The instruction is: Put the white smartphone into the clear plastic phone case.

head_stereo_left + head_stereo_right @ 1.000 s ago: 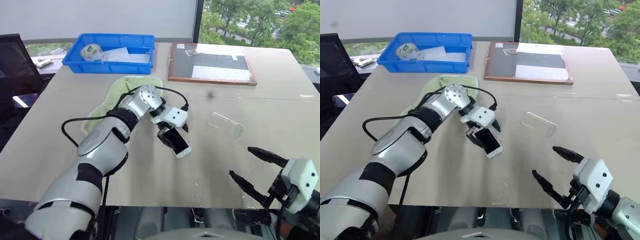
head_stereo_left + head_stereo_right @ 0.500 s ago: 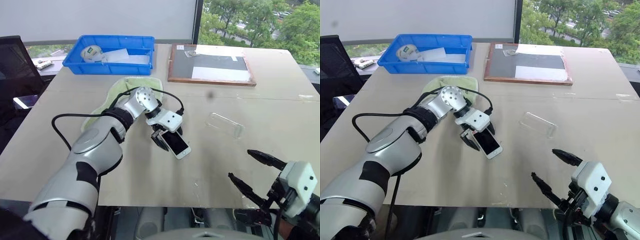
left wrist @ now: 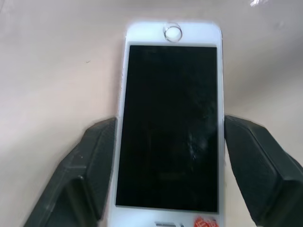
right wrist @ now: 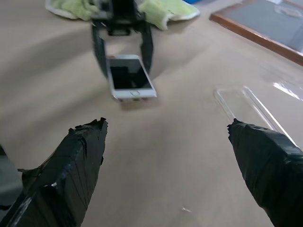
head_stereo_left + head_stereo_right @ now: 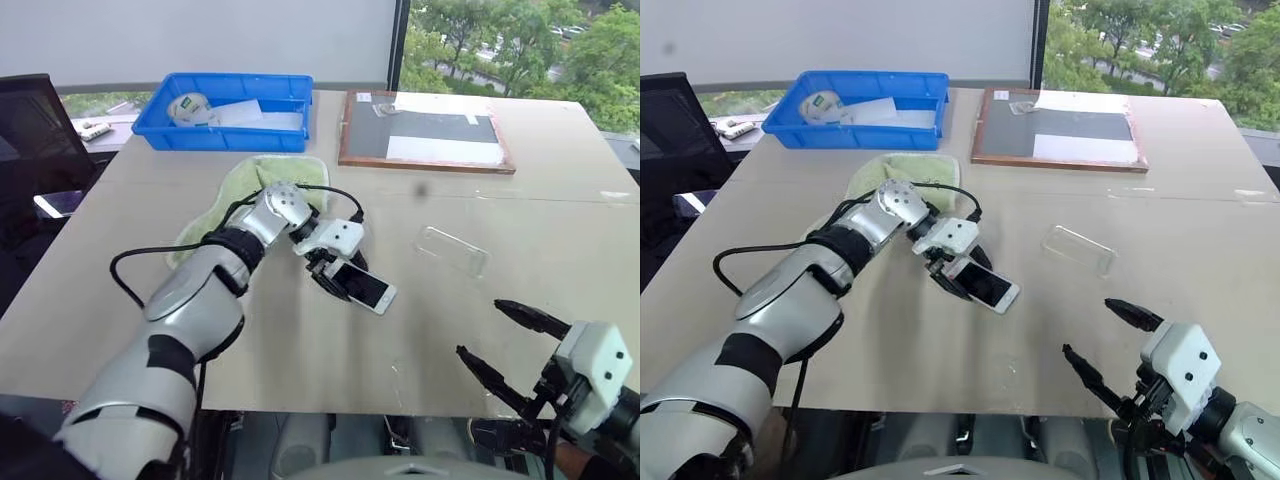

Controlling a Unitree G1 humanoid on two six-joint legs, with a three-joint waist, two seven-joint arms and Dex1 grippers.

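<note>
The left gripper point(image 5: 345, 280) straddles the white smartphone point(image 5: 367, 288), one finger along each long edge. In the left wrist view both fingers point(image 3: 94, 165) lie against the phone's sides and clamp it. The phone is held screen-up just above the table point(image 5: 300, 350), near the green cloth point(image 5: 240, 185). The clear phone case point(image 5: 452, 249) lies empty on the table, to the right of the phone and apart from it. The right gripper point(image 5: 505, 345) is spread wide, holding nothing, at the table's near edge.
</note>
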